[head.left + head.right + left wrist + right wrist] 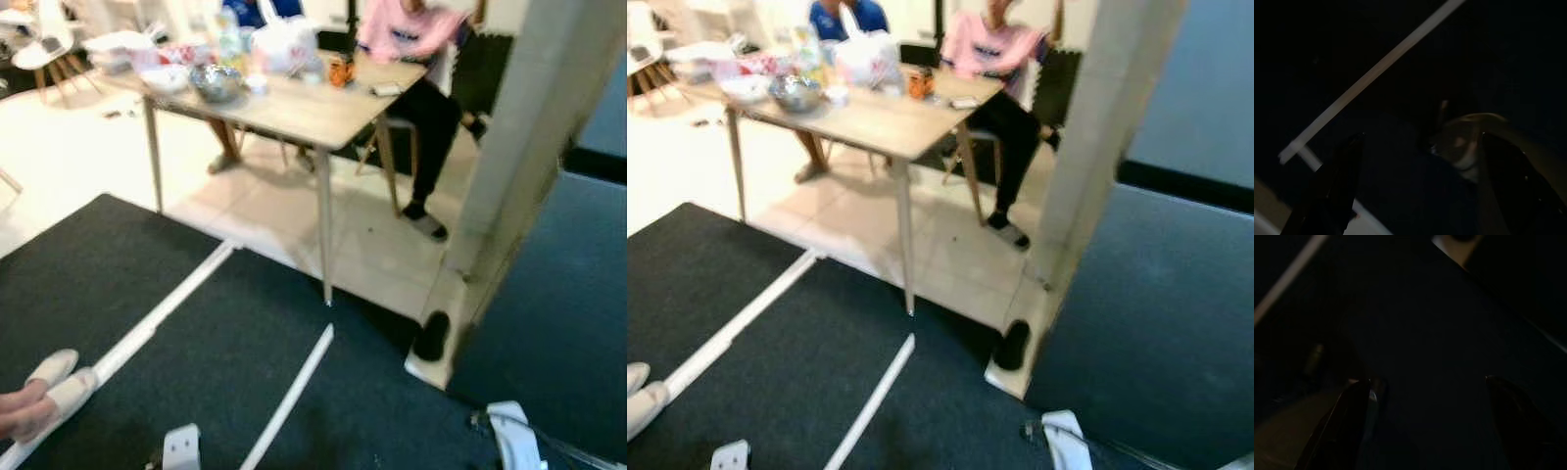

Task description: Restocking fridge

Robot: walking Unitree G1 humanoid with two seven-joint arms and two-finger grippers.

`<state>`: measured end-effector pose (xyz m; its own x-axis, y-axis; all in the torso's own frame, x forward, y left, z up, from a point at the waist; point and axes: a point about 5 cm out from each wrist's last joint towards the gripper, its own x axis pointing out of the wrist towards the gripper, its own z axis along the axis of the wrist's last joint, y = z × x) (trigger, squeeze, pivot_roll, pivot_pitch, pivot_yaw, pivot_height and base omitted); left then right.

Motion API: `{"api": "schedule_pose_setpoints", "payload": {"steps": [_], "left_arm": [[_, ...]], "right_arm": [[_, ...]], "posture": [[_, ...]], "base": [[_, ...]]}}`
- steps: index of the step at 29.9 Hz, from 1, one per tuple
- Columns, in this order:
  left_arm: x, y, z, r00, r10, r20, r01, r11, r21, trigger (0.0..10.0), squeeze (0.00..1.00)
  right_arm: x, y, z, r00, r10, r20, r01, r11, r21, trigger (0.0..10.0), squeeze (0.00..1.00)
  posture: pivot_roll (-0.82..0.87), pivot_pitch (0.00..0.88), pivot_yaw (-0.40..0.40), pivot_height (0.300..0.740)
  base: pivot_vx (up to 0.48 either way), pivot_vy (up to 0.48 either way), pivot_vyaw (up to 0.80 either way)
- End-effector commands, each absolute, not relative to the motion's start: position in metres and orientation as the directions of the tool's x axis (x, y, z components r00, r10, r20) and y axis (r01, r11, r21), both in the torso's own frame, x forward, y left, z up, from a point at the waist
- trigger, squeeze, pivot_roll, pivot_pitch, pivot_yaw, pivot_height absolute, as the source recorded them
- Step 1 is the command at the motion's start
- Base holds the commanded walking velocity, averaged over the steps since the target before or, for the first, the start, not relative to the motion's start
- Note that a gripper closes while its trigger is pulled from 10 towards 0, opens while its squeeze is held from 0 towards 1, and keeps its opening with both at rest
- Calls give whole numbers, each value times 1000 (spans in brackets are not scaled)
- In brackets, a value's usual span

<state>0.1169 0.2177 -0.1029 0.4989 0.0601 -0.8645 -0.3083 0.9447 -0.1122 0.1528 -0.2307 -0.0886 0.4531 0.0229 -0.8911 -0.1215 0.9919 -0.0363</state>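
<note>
You have both arms hanging idle over the dark carpet floor (245, 343), left gripper (1415, 186) and right gripper (1425, 426) spread apart and empty, because the restocking goods sit well ahead, spread over the left and middle of the pale wooden surface (313, 113).

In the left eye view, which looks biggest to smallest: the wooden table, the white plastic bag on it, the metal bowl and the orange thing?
1. Wooden table, by far the largest.
2. White plastic bag.
3. Metal bowl.
4. Orange thing, smallest.
The picture is blurred, but all four stand at a similar distance, so the order looks safe.
</note>
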Motion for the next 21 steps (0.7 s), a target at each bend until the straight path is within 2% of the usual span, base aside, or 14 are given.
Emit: {"api": "schedule_pose_setpoints", "payload": {"steps": [1,14,21], "left_arm": [[112,218,-105,483,63,-873,-308,946,-103,10000,0],[106,217,-106,474,69,-878,-334,936,-107,10000,0],[105,218,-106,476,72,-876,-340,934,-108,10000,0]], "right_arm": [[154,-232,-88,454,23,-890,-140,989,-46,10000,0],[156,-236,-86,456,-2,-890,-155,985,-82,10000,0],[145,-239,-90,426,-36,-904,-124,988,-97,10000,0]], "posture": [[-26,0,-17,740],[-35,0,-22,740],[-36,0,-15,740]], "base": [[0,0,613],[0,0,617],[0,0,0]]}}
